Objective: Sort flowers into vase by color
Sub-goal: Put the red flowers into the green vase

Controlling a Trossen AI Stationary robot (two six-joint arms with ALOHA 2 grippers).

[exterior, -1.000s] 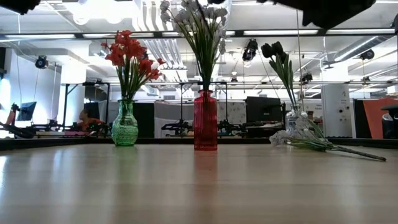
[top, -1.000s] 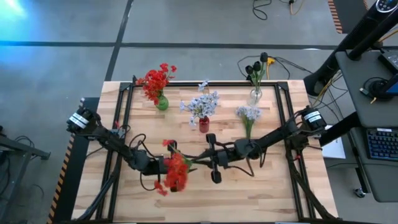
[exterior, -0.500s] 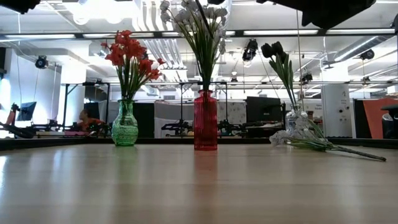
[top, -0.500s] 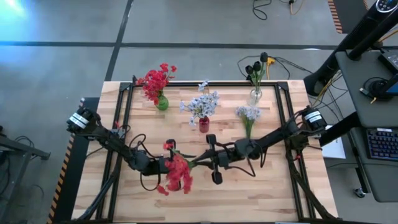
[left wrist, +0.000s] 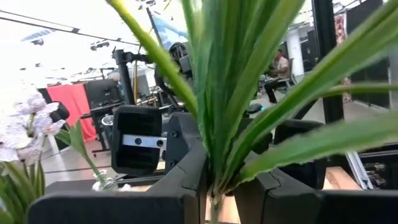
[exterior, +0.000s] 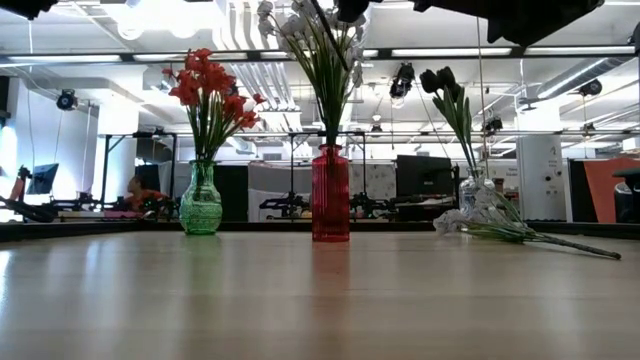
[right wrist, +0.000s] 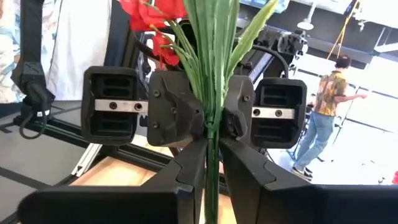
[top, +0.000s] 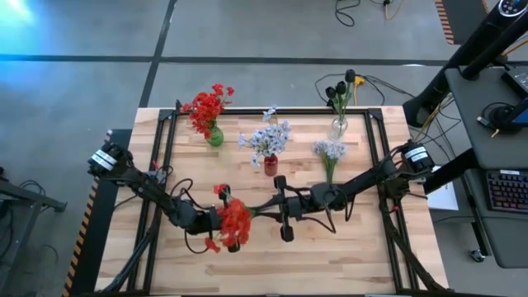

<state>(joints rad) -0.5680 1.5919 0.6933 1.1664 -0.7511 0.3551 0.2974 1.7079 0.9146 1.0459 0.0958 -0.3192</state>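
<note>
Wooden slats make up the tabletop, and at its far edge stand three vases: a green vase with red blooms, a red vase with pale blue-white blooms, and a clear vase with dark buds. One pale stem lies flat near the clear vase.

Near the middle of the tabletop's near half, the two arms meet over one red flower. Its stalk runs roughly sideways between them, the bloom toward the left arm and the bare green end toward the right arm.

The left gripper has its jaws drawn in on the stalk close under the leaves, as its own wrist view shows. The right gripper has its jaws hard against the same stalk farther along; in its wrist view the stalk runs straight up between the fingers, and I cannot tell whether that grip is slackening.

Both arms are thus on the flower, so this looks like a handover. The green vase with matching reds lies beyond the bloom, on the left arm's side, which makes that arm the nearer carrier.
</note>
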